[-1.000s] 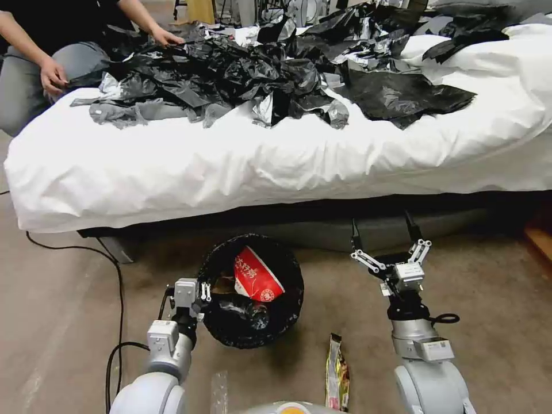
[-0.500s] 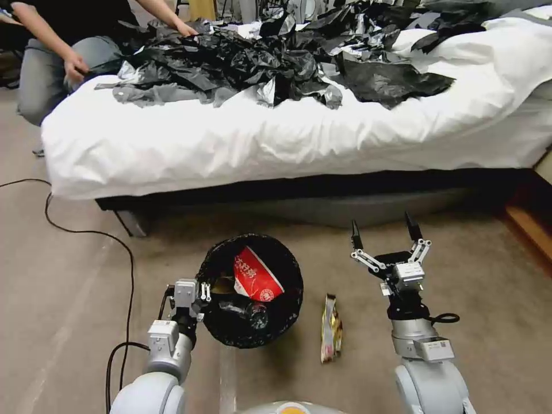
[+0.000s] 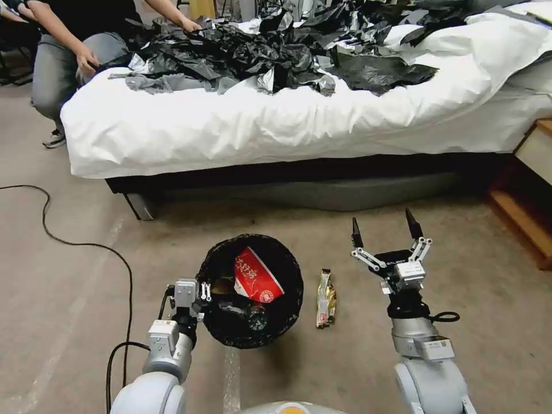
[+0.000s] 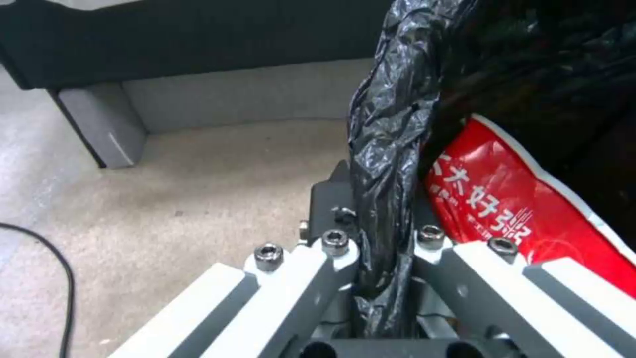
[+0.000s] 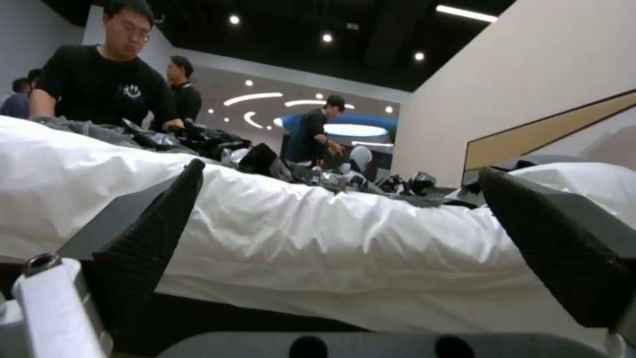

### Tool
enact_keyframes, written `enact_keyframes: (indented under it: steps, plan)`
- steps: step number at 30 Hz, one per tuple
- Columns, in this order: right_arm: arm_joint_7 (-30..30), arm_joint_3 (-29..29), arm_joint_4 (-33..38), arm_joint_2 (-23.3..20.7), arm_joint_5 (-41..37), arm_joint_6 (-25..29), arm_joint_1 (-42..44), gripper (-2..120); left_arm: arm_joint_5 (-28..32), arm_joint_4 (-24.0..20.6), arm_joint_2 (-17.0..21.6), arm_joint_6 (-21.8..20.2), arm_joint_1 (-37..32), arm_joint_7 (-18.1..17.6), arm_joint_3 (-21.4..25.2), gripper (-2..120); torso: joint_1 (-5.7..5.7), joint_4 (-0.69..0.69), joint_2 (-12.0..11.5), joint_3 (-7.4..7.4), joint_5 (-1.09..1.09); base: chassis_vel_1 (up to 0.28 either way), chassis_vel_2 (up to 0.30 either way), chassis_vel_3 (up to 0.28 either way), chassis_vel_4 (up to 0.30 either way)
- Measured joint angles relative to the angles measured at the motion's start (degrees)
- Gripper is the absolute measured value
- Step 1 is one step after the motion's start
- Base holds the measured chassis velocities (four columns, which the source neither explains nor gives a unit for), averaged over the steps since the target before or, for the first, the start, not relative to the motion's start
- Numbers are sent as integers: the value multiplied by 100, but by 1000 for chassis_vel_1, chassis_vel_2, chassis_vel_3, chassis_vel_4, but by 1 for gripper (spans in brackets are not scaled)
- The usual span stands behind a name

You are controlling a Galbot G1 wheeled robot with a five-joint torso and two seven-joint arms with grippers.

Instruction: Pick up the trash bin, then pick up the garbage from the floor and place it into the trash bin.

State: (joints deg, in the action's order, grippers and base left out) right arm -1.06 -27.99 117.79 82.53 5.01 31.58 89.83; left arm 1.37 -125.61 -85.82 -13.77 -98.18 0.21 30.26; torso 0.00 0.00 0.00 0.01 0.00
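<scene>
**Wrapper between bin and open right pincer**

Wrapper first: a slim gold and dark foil snack wrapper [image 3: 325,291] lies flat on the beige floor [image 3: 489,322], its long axis running away from the robot toward the bed. It sits just beside the small round trash bin lined with a crinkled black bag [image 3: 251,290], on the bin's right, apart from it.

The bin already holds a red and white printed snack packet [image 3: 255,276] and some darker litter below it that is hard to make out. The left pincer [image 3: 194,292] is clamped on the bin's near-left rim; in the left wrist view its fingers [image 4: 311,278] squeeze the folded black liner between them.

The right pincer [image 3: 384,231] hangs to the right of the wrapper and a little farther from the robot, its dark pointed tips spread wide and holding nothing. By my reading it is the nearer free arm, and the wrapper lies to its left and slightly back, so closing across the narrow width looks the easier grip.

Beyond the bin stands a low bed with white bedding [image 3: 241,132], strewn with black plastic sheets [image 3: 259,54]. A black cable [image 3: 86,247] loops across the floor left of the bin.
</scene>
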Motion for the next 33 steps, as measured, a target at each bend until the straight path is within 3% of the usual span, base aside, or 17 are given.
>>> enact_keyframes:
  steps: [6, 14, 23, 33]
  plan:
    - [-49, -1, 3, -30, 22, -45, -55, 100, 0, 0, 1, 4, -1, 0, 2, 0, 0, -1, 0, 0, 0, 0, 0, 0, 0]
    - [-184, 56, -13, -209, 224, -490, -330, 100, 3, 1, 1, 12, 9, 0, 24, 0, 0, -1, 0, 0, 0, 0, 0, 0, 0]
    - [-376, 442, -67, -386, 113, -1224, -629, 100, 33, -9, 9, 24, -10, -1, 96, 0, 0, 0, 0, 0, 0, 0, 0, 0, 0]
    - [-669, 905, -37, -547, -736, -2378, -731, 100, 39, -17, 19, 32, 9, -12, 77, 0, 0, 0, 0, -1, 0, 0, 0, 0, 0]
